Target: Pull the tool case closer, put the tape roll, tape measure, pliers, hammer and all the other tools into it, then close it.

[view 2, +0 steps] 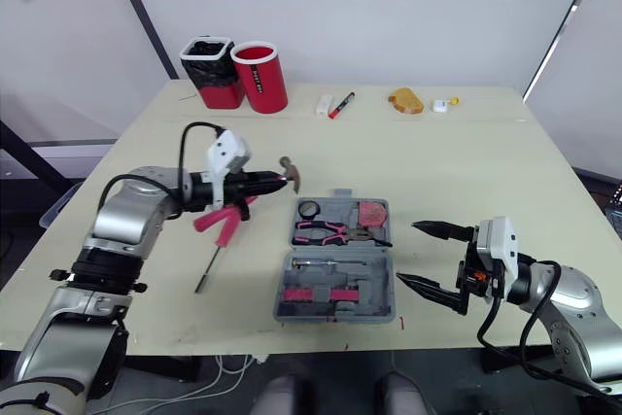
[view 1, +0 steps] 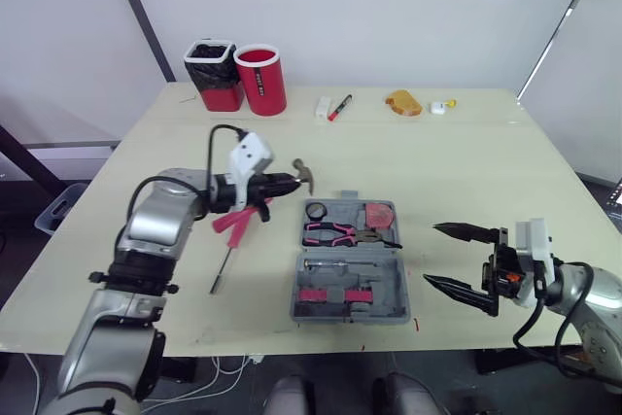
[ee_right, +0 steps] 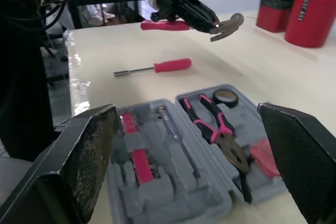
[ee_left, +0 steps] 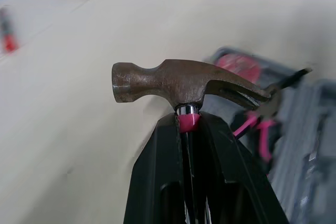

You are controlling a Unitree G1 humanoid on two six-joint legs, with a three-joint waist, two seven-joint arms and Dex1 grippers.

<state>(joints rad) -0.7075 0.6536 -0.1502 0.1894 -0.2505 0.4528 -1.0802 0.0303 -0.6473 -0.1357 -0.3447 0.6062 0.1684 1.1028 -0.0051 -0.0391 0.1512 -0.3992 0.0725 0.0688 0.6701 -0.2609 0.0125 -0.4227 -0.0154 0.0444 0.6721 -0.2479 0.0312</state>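
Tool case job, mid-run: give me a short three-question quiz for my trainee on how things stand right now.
1. True or false: the tool case is shut.
2. What is the left gripper holding? A) a wrench B) the hammer C) a drill
3. Fill in: the screwdriver lies on the table, on the robot's ___ side of the case.

Key: 1 false; 2 B; 3 left.
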